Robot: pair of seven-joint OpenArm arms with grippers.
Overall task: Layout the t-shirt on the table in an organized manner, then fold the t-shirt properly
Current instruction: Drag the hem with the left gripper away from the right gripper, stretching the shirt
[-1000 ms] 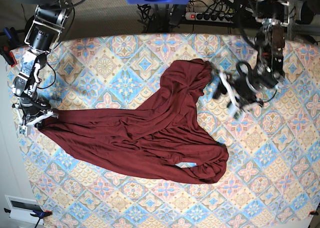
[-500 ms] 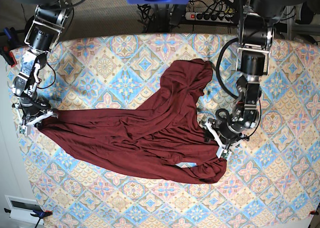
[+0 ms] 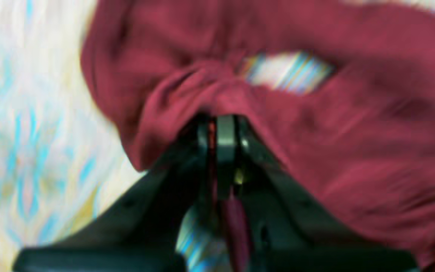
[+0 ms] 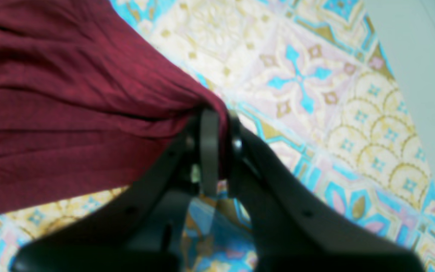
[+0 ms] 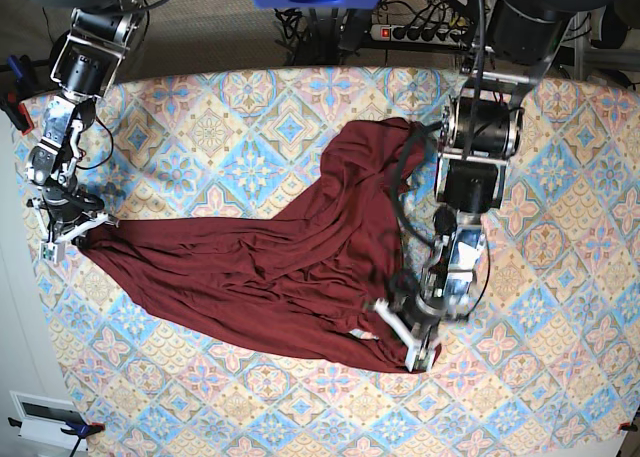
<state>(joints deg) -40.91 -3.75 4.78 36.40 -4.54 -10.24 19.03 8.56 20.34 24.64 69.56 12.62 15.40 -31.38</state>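
Maroon knit of the t-shirt (image 5: pixel 270 267), sprawling crumpled across the middle of the surface (image 5: pixel 560 317), is now being pinched at both ends, the left pincer (image 5: pixel 408 337) having just descended and clamped its near edge while the right pincer (image 5: pixel 72 229) keeps gripping the far corner, so spreading can begin.

Both arms are black and silver — boxy joints, loose black cables; each hand (image 5: pixel 408 339) has dark fingers (image 4: pixel 209 151) with small screws.
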